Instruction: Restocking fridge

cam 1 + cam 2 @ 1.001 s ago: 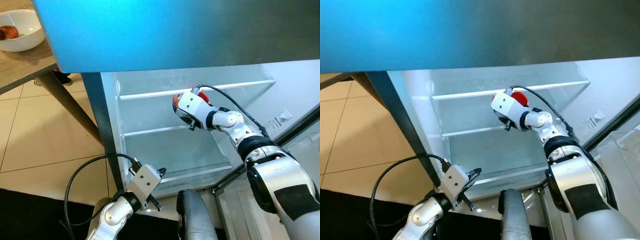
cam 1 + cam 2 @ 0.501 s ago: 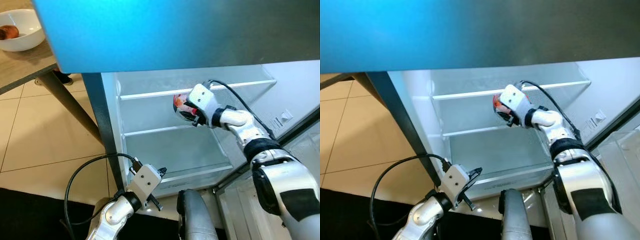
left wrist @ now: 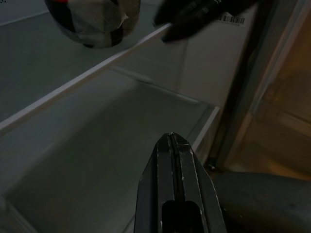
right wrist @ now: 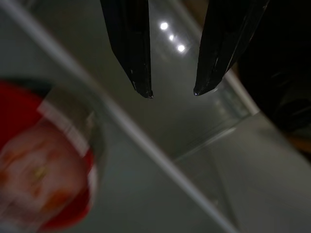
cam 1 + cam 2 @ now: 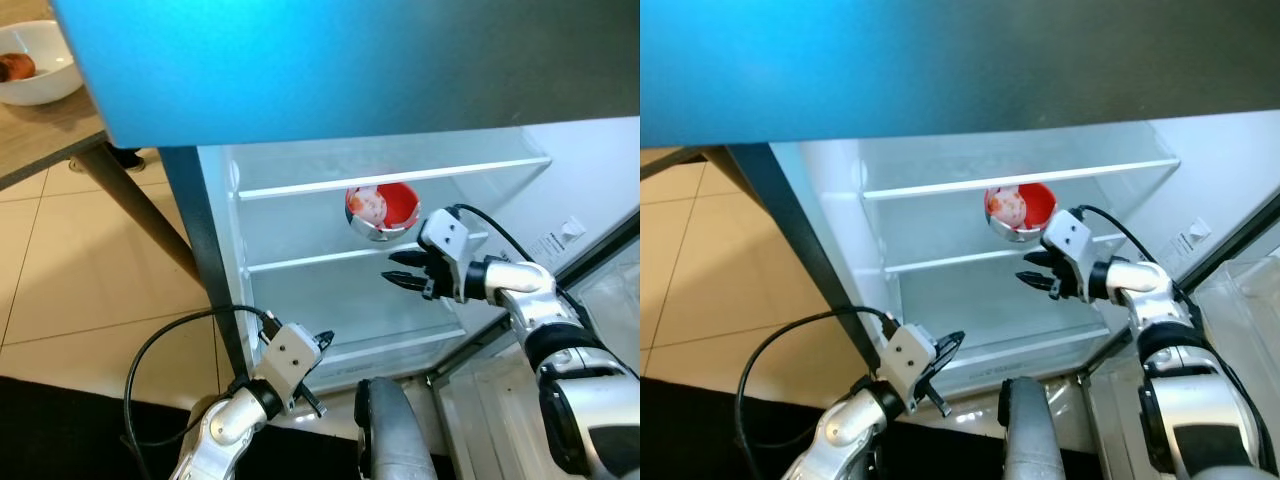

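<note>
One red, round container with a pinkish round item inside rests on the middle glass shelf of the open white fridge, just above and beyond your right pincer. That pincer hangs empty in front of the shelf edge, its two black fingers spread apart, clear of the container. Your left pincer sits low, near the fridge's bottom glass shelf, fingers pressed together and holding nothing. Off to the far left of it, a white bowl stands on the wooden counter.
</note>
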Tool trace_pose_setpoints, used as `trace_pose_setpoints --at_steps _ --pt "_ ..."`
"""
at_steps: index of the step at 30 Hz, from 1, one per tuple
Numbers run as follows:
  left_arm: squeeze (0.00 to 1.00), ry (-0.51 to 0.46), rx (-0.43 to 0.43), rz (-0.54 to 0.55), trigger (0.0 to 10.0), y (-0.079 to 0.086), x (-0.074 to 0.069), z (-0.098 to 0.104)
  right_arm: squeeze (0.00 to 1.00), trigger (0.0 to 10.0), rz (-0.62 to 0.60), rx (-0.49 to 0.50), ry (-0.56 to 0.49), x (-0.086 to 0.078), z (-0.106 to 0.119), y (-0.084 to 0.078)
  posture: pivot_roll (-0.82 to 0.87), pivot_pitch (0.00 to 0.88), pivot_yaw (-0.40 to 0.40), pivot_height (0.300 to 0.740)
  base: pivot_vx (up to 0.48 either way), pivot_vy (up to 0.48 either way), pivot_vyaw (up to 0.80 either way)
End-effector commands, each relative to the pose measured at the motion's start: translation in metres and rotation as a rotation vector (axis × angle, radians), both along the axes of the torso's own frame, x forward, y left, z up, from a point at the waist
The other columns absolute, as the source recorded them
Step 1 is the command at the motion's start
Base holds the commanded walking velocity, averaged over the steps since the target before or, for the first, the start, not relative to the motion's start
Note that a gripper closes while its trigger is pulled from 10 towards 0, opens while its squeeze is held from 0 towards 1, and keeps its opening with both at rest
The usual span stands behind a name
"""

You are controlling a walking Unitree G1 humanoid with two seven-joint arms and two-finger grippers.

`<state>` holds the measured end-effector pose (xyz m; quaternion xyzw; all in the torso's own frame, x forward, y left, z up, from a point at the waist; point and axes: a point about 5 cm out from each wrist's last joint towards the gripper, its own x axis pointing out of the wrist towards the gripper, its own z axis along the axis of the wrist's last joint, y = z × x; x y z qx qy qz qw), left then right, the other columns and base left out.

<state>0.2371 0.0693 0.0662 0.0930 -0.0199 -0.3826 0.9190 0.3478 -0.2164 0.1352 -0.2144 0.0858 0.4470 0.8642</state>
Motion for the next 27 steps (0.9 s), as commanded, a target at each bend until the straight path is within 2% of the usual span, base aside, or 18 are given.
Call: trace_pose_setpoints --at_steps 1,3,4,6,7,8,10,15,17,18,19,25,27 --pt "0.00 0.017 -0.002 -0.003 10.0 0.000 -0.001 -0.003 0.00 10.0 -0.016 0.008 0.046 -0.007 -0.011 -0.007 -0.09 0.190 -0.062 0.593 0.000 0.000 0.00" --pt "0.00 0.039 0.016 -0.005 10.0 0.002 -0.002 -0.008 0.00 10.0 -0.042 -0.024 0.071 -0.016 -0.024 -0.012 -0.09 0.183 -0.063 0.593 0.000 0.000 0.00" --pt "0.00 0.039 0.016 -0.005 10.0 0.002 -0.002 -0.008 0.00 10.0 -0.042 -0.024 0.071 -0.016 -0.024 -0.012 -0.09 0.183 -0.063 0.593 0.000 0.000 0.00" --pt "0.00 0.131 0.030 0.013 10.0 0.006 -0.007 -0.024 0.00 10.0 -0.159 -0.034 0.099 -0.028 -0.056 -0.010 -0.10 0.165 -0.065 0.593 0.000 0.000 0.00" --pt "0.00 0.131 0.030 0.013 10.0 0.006 -0.007 -0.024 0.00 10.0 -0.159 -0.034 0.099 -0.028 -0.056 -0.010 -0.10 0.165 -0.065 0.593 0.000 0.000 0.00" --pt "0.00 0.194 0.037 0.042 10.0 0.009 -0.010 -0.036 0.00 10.0 -0.235 -0.042 0.127 -0.037 -0.077 -0.005 -0.10 0.159 -0.066 0.593 0.000 0.000 0.00" --pt "0.00 0.235 0.046 0.072 10.0 0.012 -0.011 -0.043 0.00 10.0 -0.264 -0.050 0.141 -0.043 -0.089 -0.001 -0.10 0.157 -0.066 0.593 0.000 0.000 0.00" --pt "0.00 0.293 0.051 0.119 10.0 0.019 -0.017 -0.058 0.00 10.0 -0.385 -0.112 0.266 -0.070 -0.134 0.015 -0.11 0.143 -0.069 0.593 0.000 0.000 0.00" --pt "0.00 0.296 0.053 0.118 10.0 0.019 -0.018 -0.058 0.00 10.0 -0.426 -0.090 0.286 -0.074 -0.139 0.017 -0.10 0.142 -0.070 0.593 0.000 0.000 0.00" --pt "0.00 0.294 0.056 0.117 10.0 0.019 -0.019 -0.059 0.00 10.0 -0.515 -0.048 0.311 -0.078 -0.146 0.019 -0.10 0.137 -0.070 0.593 0.000 0.000 0.00" --pt "0.00 0.293 0.057 0.117 10.0 0.019 -0.019 -0.059 0.00 10.0 -0.553 -0.032 0.318 -0.079 -0.149 0.018 -0.10 0.135 -0.070 0.593 0.000 0.000 0.00" --pt "0.00 0.294 0.053 0.134 10.0 0.022 -0.019 -0.061 0.00 10.0 -0.622 0.022 0.324 -0.083 -0.153 0.022 -0.10 0.132 -0.068 0.608 0.000 0.000 0.00" --pt "0.00 0.314 0.045 0.165 10.0 0.026 -0.020 -0.065 0.00 10.0 -0.669 0.060 0.355 -0.087 -0.159 0.028 -0.11 0.127 -0.064 0.618 0.000 0.000 0.00"
